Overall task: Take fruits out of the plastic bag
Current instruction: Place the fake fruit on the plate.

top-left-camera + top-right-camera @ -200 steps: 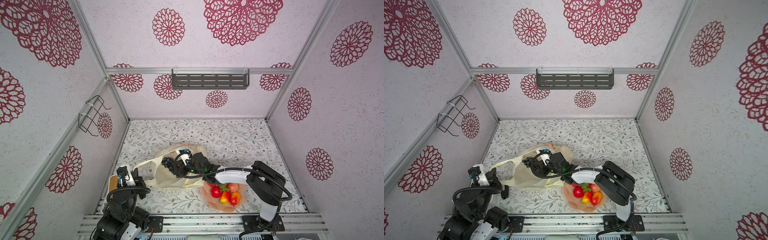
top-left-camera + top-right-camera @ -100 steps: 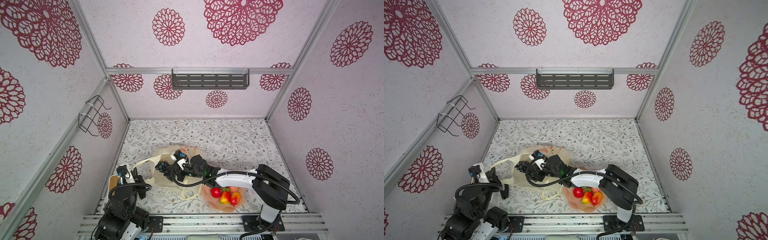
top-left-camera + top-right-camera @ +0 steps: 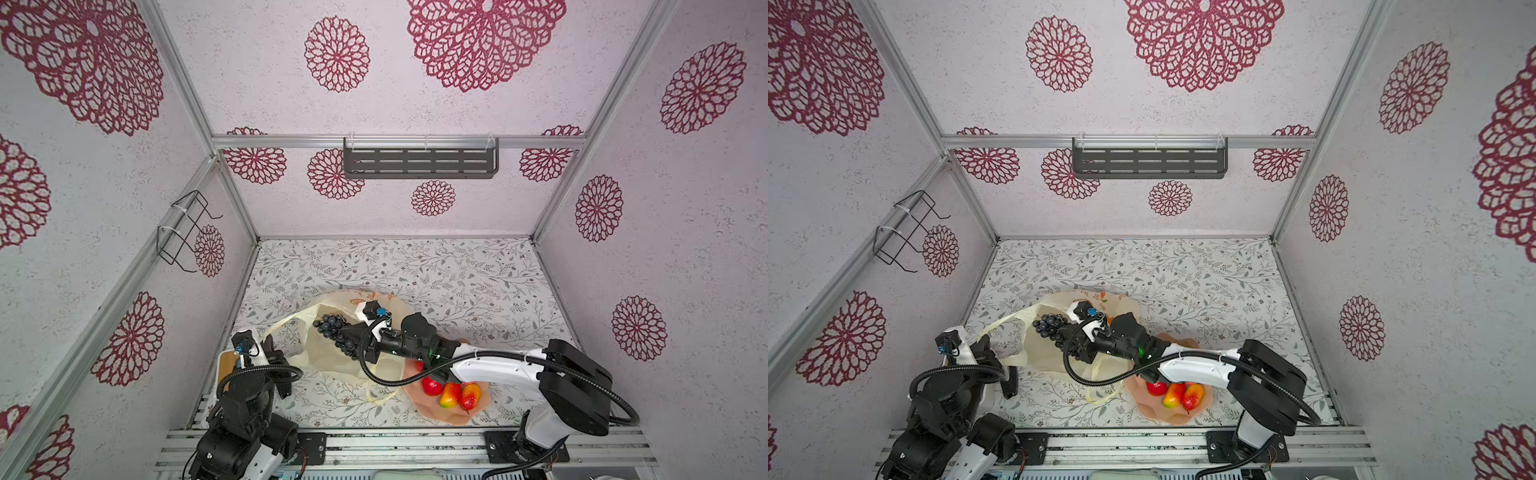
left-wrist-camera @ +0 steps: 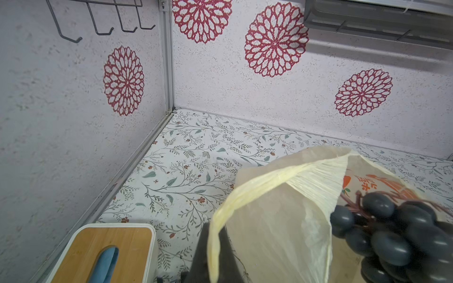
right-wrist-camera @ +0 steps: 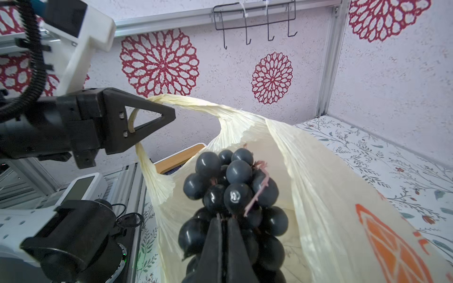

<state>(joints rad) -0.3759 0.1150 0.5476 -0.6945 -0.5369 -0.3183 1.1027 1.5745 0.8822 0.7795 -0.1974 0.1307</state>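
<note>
Over the plastic bag (image 3: 322,355), right end effector (image 5: 224,220) clamps grape bunch (image 5: 235,181) lengthwise, stem outward.

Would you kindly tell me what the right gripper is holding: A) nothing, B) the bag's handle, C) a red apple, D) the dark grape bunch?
D: in the right wrist view the right gripper is shut on the dark grape bunch.

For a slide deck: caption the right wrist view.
Right claw grips a dark grape bunch over the open plastic bag; left claw holds its handle.
</note>
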